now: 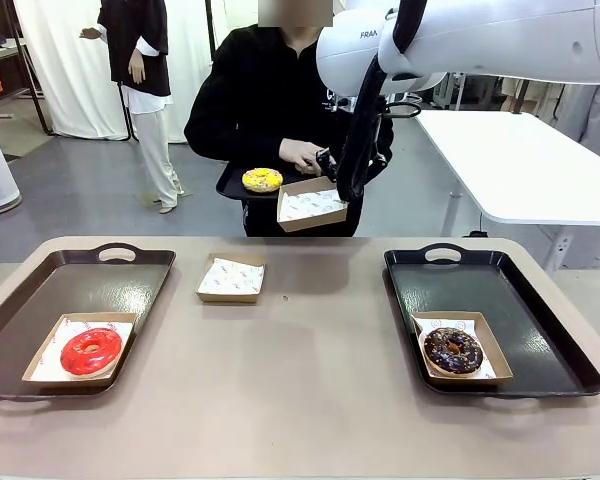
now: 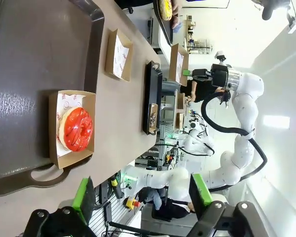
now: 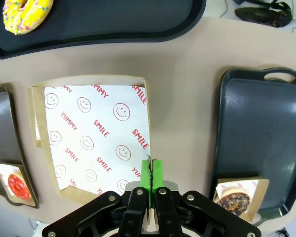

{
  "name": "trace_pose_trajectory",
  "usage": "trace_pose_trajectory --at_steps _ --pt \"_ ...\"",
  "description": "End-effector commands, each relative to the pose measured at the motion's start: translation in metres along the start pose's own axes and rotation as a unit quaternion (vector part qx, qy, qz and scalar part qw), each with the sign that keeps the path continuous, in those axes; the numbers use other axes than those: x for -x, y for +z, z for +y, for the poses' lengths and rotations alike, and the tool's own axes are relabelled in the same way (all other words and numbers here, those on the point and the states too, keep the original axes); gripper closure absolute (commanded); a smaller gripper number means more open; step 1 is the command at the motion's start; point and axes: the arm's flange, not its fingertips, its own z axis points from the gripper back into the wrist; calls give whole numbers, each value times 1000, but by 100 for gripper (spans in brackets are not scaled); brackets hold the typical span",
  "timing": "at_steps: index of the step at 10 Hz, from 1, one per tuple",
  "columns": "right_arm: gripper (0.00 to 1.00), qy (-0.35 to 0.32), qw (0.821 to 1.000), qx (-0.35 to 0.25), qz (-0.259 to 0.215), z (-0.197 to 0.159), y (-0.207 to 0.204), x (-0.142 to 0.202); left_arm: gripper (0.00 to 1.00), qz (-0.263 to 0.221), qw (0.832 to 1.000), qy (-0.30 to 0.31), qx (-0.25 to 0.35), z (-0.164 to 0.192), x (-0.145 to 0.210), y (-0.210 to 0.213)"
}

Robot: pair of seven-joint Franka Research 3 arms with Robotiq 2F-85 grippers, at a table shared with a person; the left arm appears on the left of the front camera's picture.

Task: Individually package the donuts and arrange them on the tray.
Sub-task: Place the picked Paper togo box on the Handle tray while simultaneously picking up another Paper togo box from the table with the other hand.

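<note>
1. Right wrist view: the right hand (image 3: 151, 167) has its green pads pressed together, pinching the near edge of an empty paper-lined box (image 3: 89, 133). The liner is printed with "YUMMY", "SMILE" and smiley faces. The box hangs above the tabletop (image 3: 187, 98).

2. Front view: the held box is raised at the far edge of the tabletop, just beside a small black tray (image 1: 230, 186) that the person holds. The yellow-topped donut (image 1: 262, 179) lies unboxed on that tray. The person's hand (image 1: 300, 155) is close to the right hand. The right arm and its black cable cross in front of the person's torso and hide the grip itself.

3. Left wrist view: the left hand (image 2: 142, 196) is spread wide and holds nothing. It hangs near the handle end of the left tray (image 2: 29, 59).

4. Donut positions:
   - The red donut (image 2: 75, 129) sits in a box on the left tray.
   - The chocolate sprinkled donut (image 1: 453, 350) sits in a box on the right tray (image 1: 540, 320).

5. A second empty lined box (image 1: 231, 278) stands on the tabletop between the two trays, nearer the left one.
</note>
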Motion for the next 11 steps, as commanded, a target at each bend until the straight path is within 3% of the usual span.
trace_pose_trajectory --at_steps 1,11 --pt "100 0 1000 1 -2 -2 -2 4 0 -1 1000 0 4 0 1 2" --pt "100 0 1000 1 -2 -2 -2 4 0 -1 1000 0 4 0 1 2"
